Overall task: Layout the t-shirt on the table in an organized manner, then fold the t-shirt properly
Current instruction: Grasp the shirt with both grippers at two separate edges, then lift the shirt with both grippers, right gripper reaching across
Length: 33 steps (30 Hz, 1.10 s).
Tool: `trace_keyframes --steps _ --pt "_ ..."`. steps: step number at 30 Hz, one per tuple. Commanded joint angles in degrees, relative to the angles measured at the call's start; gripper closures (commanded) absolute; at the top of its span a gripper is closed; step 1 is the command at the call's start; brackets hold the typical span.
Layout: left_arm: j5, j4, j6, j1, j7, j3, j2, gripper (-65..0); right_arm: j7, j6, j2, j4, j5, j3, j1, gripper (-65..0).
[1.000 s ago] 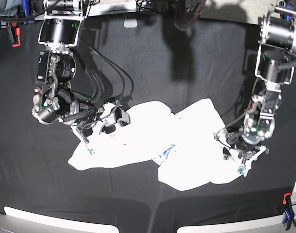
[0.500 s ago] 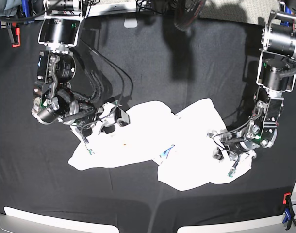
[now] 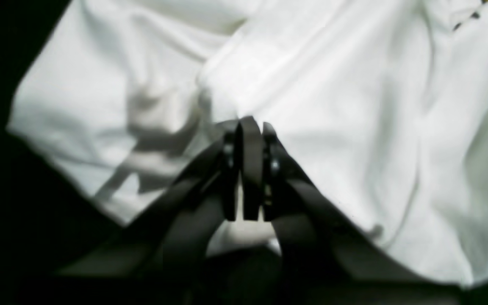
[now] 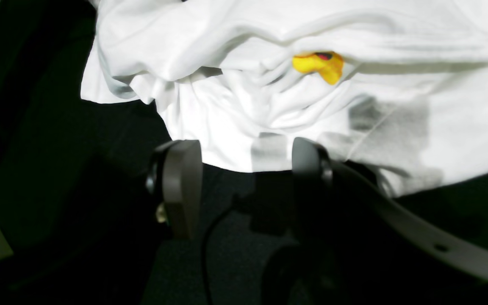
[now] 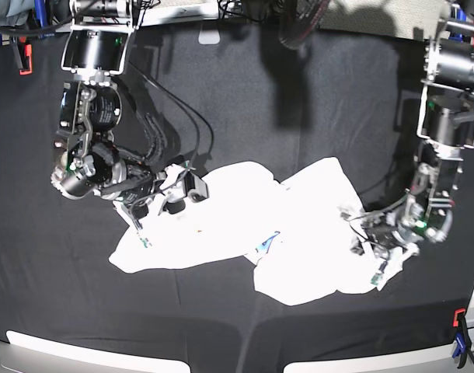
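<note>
The left gripper (image 3: 248, 169) has its jaws pressed together at the edge of the t-shirt (image 3: 311, 84), the dark fingers meeting over white cloth; whether a fold of fabric is pinched between them cannot be told from the wrist view. In the base view this gripper (image 5: 374, 256) sits at the shirt's right-hand edge.

The right gripper (image 4: 244, 186) stands with its jaws spread wide and nothing between them, its two fingers (image 4: 182, 182) poised just at the hem of the t-shirt (image 4: 269, 106) above the table (image 4: 79, 169). A patch of yellow print (partly tucked under a fold) shows in the rumpled cloth beyond.

From the base view, the right gripper (image 5: 155, 203) rests at the left part of the t-shirt (image 5: 245, 225), which lies crumpled in two overlapping lobes near the middle of the black table (image 5: 245, 101). A red clip (image 5: 24, 61) sits at the table's far left edge.
</note>
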Motion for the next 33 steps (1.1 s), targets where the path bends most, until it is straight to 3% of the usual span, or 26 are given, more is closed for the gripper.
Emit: trace_keyframes --steps 1,6,10,16,20,25,29,33 --pt "-0.8 2.9 0.2 -1.9 0.7 -0.3 -0.8 0.0 1.2 0.7 0.3 1.1 1.5 0.1 1.3 -33.1" --pt "-5.8 15.7 0.3 1.8 7.2 -0.3 -3.2 0.0 1.2 0.7 0.3 1.1 1.5 0.2 1.3 -33.1" --pt "-5.5 30.4 1.7 8.3 11.7 -0.3 -5.8 0.0 0.8 0.7 0.3 1.1 1.5 0.2 1.3 -33.1" --pt "10.5 50.0 11.7 19.3 17.3 -0.3 -10.3 0.0 0.7 0.7 1.0 1.1 -0.1 0.4 -0.7 -33.1" --pt "20.0 58.1 15.2 25.7 20.9 -0.3 -11.5 0.0 0.8 0.7 2.4 1.1 -3.7 3.0 -3.5 -33.1" --pt "30.3 61.8 18.9 32.0 22.7 -0.3 -11.4 0.0 3.2 0.7 4.2 1.1 -3.3 10.4 -6.1 -33.1" --pt "32.5 61.9 19.8 35.1 22.7 -0.3 -11.4 0.0 3.3 0.7 5.3 1.1 0.7 14.0 -6.2 -33.1" --pt "32.4 61.9 19.8 36.4 21.6 -0.3 -11.4 0.0 3.3 0.7 7.9 1.1 3.3 8.8 -6.2 -32.9"
